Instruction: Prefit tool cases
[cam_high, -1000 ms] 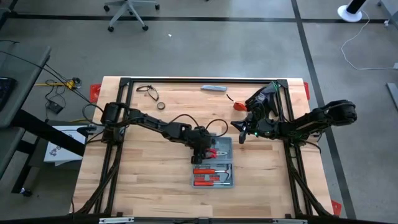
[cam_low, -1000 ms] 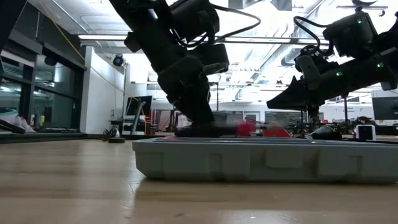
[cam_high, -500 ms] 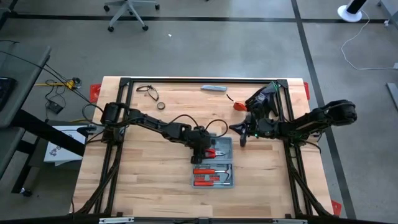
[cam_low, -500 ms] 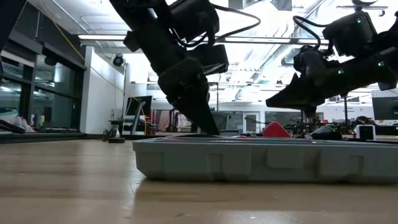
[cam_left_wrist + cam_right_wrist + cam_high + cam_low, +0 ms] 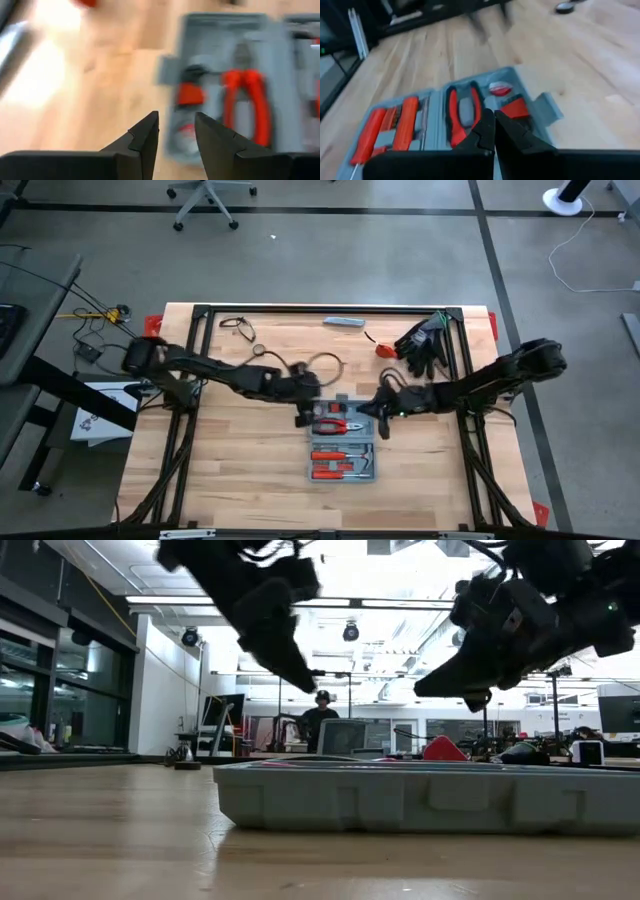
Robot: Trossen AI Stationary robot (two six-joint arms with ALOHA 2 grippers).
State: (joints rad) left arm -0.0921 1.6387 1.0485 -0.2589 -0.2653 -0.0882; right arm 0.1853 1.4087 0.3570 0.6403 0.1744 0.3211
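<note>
Since a second ago the left arm has pulled off the tool case toward its own side and lifted; the right arm has swung in from the far edge toward the case's right flank.

Table: light wood, black frame rails along both sides. Tool case lies open and flat at centre, both halves up, red-handled pliers in the half farther from the table's front edge, a red-handled hammer and driver in the nearer half. Black gloves sit well apart at the far right; a slim grey bar lies at the far edge.

Left gripper hovers just beside the case's left edge, clear of it, fingers parted and empty; its wrist view shows the two dark fingertips with a gap, the case ahead of them and to one side. Right gripper hangs above the case's right edge, fingers pressed together on nothing; in its wrist view the pliers and a small red piece lie right beyond the tips.

Step, as I judge it: tools seated in their slots, left hand just let go, right hand coming in to press or check fit. Next move probably needs the right tip lowered onto a loose tool, or the lid half swung over. Risk: shoving the case sideways.
</note>
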